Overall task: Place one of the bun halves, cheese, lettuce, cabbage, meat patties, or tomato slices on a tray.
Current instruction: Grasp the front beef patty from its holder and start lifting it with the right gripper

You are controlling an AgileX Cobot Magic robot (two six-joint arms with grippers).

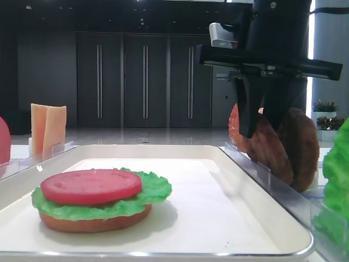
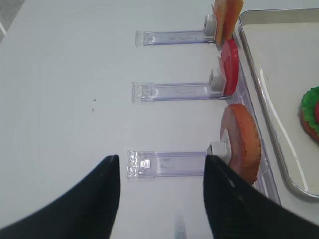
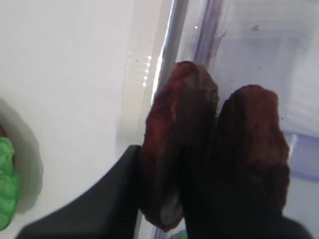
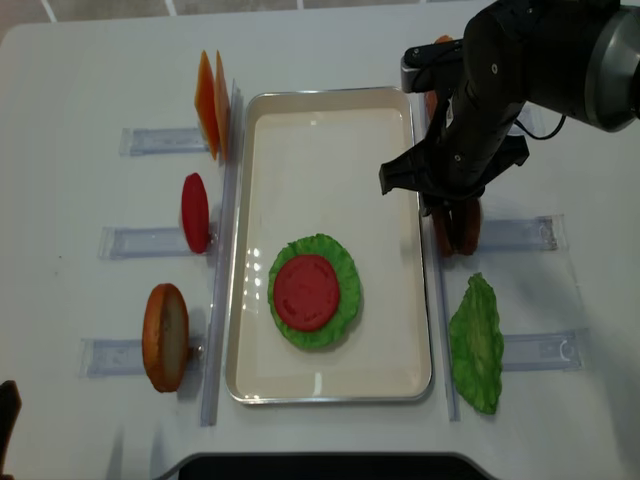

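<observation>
Meat patties (image 1: 283,147) stand on edge, side by side, in the clear rack (image 4: 520,235) just outside the tray's right rim (image 4: 423,250), directly beneath the right gripper (image 1: 262,128). Its fingers (image 1: 246,109) come down over the pair, one on the tray side of the nearer patty (image 3: 177,164) and the other apparently between or behind the two; the jaws look narrowed on that patty, though I cannot tell whether the grip is firm. Each disc's flat faces point toward the tray and away from it, its thin edge upward. The right arm is far nearer; the left gripper (image 2: 159,199) hangs wide and empty over the opposite racks. The tray floor lies just beside the pincer.
</observation>
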